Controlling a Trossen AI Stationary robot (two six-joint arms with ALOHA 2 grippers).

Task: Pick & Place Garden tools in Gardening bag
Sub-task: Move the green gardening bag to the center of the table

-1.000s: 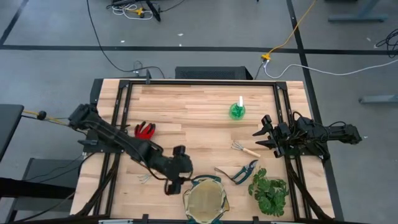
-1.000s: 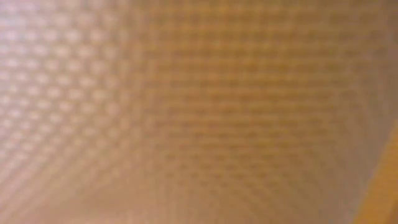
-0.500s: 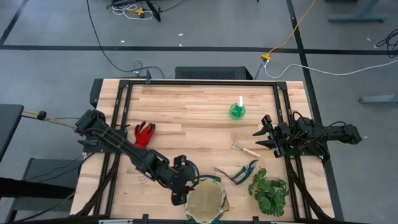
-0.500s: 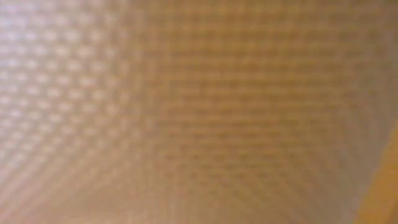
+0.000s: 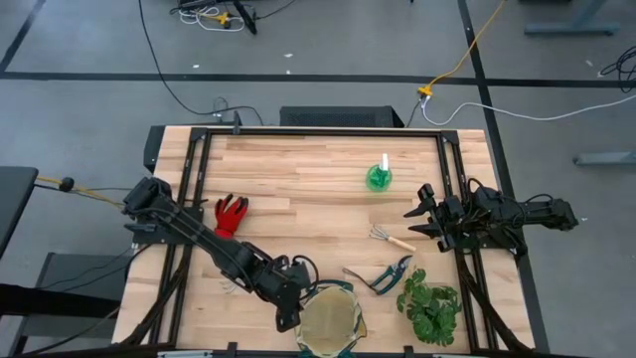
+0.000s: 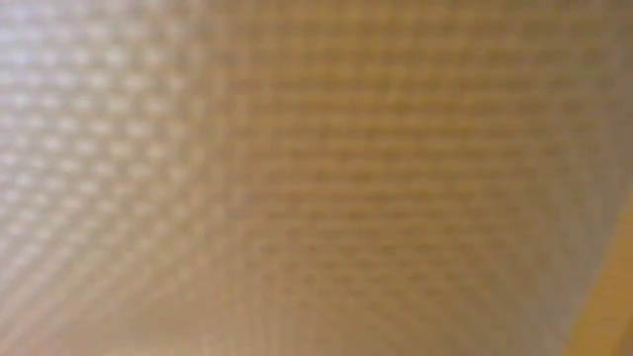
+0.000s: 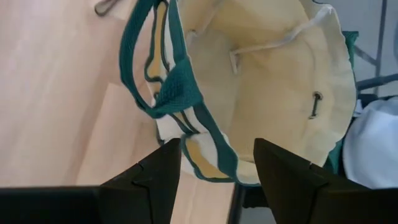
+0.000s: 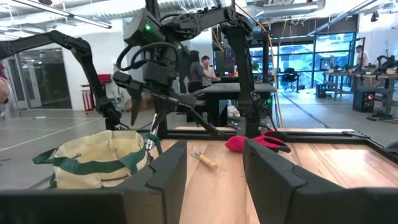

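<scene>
Left gripper (image 7: 216,163): over bag (image 5: 328,316) rim at near table edge, fingers spread wide, nothing held. Right gripper (image 5: 417,221): parked at right edge, open. Step, judged: hand rake (image 5: 231,285) just left of bag, not yet bagged. Next: descend, close on bag rim or strap.

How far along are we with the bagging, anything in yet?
Done: nothing; the bag shows no tools inside. In hand: the left gripper hangs open over the bag's rim, holding nothing. Left: the gloves, spray bottle, rake, shears and what looks like a second rake, all on the table. The right gripper waits open at the right edge.
</scene>
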